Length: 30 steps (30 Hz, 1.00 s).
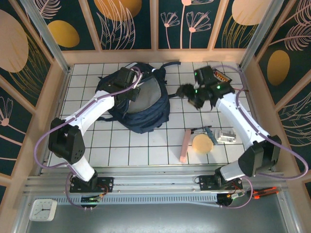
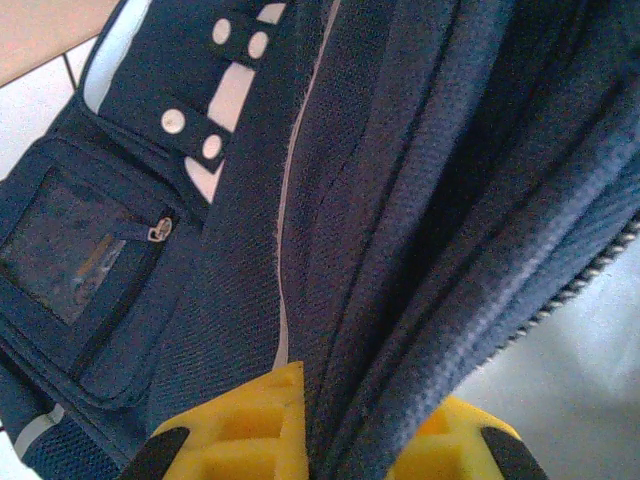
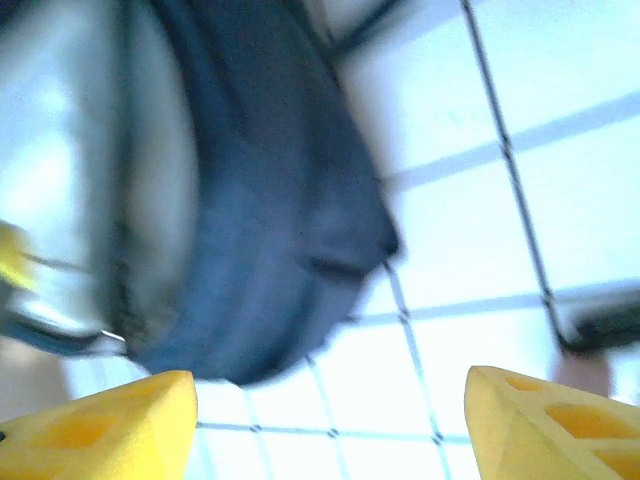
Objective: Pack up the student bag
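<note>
On the left, the left gripper [image 2: 330, 440] has its yellow fingers pressed together on a fold of navy mesh fabric at the rim of the student bag [image 1: 146, 119], a large dark navy fabric backpack. The bag lies on the white tiled table [image 1: 121, 145], left of centre and toward the far side, its mouth gaping to show a pale lining. The left wrist view shows its front pocket, with white patches and round snap studs, to the left of the pinched fold.

Just right of the bag, the right gripper [image 3: 330, 430] hangs over bare tiles with its yellow fingers spread wide, holding nothing.

Nearer on the right lie a long pink block [image 1: 184, 144], a round tan disc [image 1: 202, 143] just right of it, and a small clear case [image 1: 226, 136].
</note>
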### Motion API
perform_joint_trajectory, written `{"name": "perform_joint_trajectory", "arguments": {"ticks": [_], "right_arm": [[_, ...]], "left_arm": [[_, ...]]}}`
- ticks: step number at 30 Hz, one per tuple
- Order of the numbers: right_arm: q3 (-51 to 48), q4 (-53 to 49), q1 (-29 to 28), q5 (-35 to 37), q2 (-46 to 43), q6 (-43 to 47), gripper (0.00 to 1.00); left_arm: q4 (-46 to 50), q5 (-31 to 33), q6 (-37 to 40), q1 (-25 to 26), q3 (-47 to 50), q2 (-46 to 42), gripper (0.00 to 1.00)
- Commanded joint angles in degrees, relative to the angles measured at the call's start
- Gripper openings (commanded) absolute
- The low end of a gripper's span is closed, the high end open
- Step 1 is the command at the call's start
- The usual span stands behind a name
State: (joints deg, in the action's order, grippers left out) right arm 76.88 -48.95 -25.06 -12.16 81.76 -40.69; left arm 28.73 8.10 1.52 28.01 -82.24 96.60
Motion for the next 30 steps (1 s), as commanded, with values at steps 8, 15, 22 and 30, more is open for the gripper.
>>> {"name": "perform_joint_trajectory", "arguments": {"ticks": [8, 15, 22, 30], "right_arm": [[-18.52, -9.7, -13.48, 5.26, 0.46, -7.6, 0.74], [-22.36, -4.11, -14.13, 5.32, 4.96, -6.58, 0.73], [-22.86, 0.95, -14.25, 6.04, 9.01, -5.81, 0.51], [-17.25, 0.5, -14.01, 7.4, 5.09, -4.49, 0.17]], "left_arm": [[-1.97, -2.04, 0.6, -0.68, 1.95, -4.12, 0.0], [-2.02, -2.03, 0.2, -0.68, 2.43, -4.92, 0.0], [-2.31, -3.15, -0.86, -0.68, 2.53, -5.11, 0.0], [-2.36, -5.84, -2.33, -0.68, 0.4, -4.79, 0.0]]}}
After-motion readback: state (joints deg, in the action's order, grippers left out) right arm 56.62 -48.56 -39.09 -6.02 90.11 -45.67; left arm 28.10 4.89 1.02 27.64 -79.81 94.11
